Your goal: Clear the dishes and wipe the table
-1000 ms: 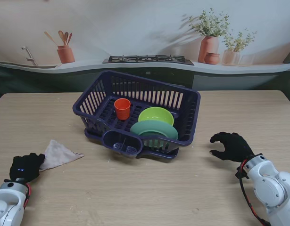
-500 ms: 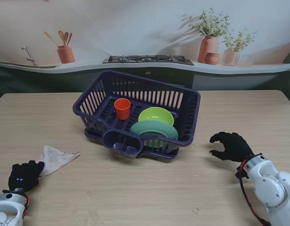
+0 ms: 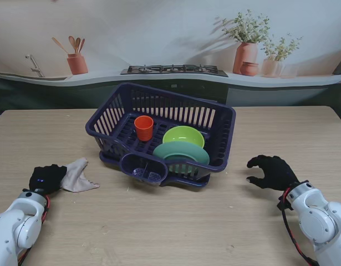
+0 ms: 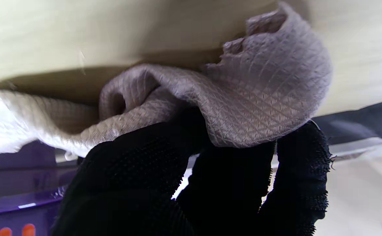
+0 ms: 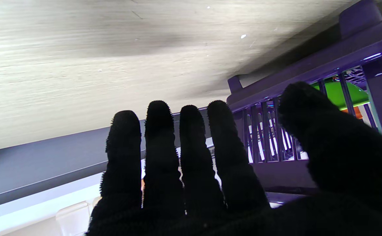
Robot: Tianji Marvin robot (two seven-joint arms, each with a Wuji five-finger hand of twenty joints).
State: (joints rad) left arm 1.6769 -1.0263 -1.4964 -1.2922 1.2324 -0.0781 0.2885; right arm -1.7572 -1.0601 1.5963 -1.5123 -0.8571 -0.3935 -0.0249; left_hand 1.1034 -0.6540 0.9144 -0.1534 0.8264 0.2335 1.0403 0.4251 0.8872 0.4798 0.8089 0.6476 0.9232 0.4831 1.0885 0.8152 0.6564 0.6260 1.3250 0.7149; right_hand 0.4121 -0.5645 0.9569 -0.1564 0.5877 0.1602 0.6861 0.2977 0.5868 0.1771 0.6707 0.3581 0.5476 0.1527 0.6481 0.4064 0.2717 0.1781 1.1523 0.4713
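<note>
Cloth [image 3: 77, 175] bunched near left edge of table [image 3: 176, 227], our left hand [image 3: 46, 178] clamped on it, fingers [image 4: 135, 170] dug into folds. Our right hand [image 3: 273, 172] released, grasping nothing, fingers [image 5: 160, 147] loosely curled, near right end of rack [image 3: 221, 124]. Rack sits mid-table, toward far edge, holding orange cup [image 3: 143, 128], lime bowl [image 3: 183, 135], green plate [image 3: 181, 152].

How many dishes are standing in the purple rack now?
3: an orange cup toward the rack's left, a lime bowl in the middle, a green plate nearer to me. Others may be hidden.
</note>
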